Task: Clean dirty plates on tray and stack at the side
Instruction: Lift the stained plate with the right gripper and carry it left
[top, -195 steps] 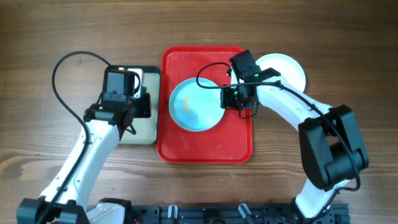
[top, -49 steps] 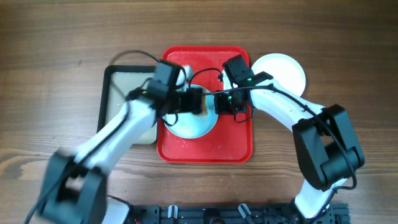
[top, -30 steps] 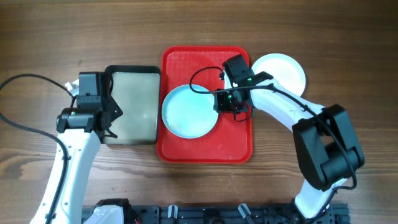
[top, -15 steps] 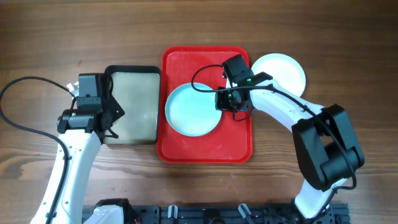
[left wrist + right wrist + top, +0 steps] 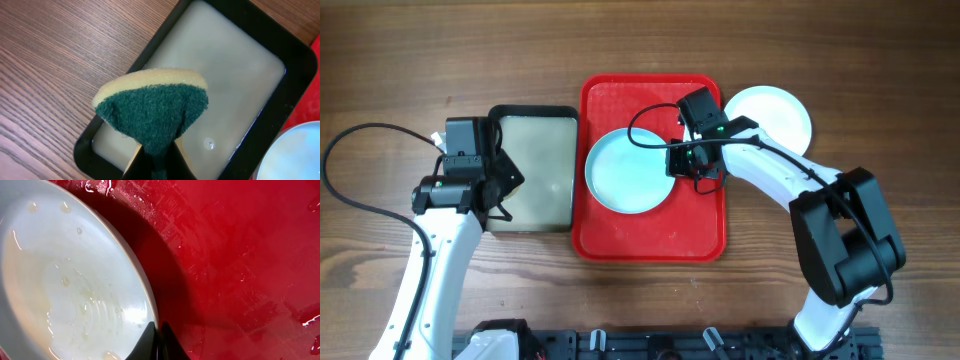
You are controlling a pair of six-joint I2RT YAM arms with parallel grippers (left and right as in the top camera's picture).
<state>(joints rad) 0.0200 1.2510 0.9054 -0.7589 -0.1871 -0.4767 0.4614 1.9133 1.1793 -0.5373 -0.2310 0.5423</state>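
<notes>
My left tool [image 5: 155,162] pinching a green-faced sponge [image 5: 152,107] above the murky basin [image 5: 85,150], my right tool [image 5: 157,339] nipped tight on the rim of the aqua plate [image 5: 65,280], over the red tray [image 5: 240,255]

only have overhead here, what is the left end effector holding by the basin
Observer: A sponge, green scrub side facing the camera and yellow foam behind. It is pinched in the left end effector over the edge of the basin.
Operator: ok and is the right one really on the rim
Observer: Yes, the right end effector has its tips shut on the rim of the plate. There is a dark shadow under that edge on the tray.
Operator: does it look clean up close
Observer: No scraps visible, only water drops and faint wet streaks on its surface.
</notes>
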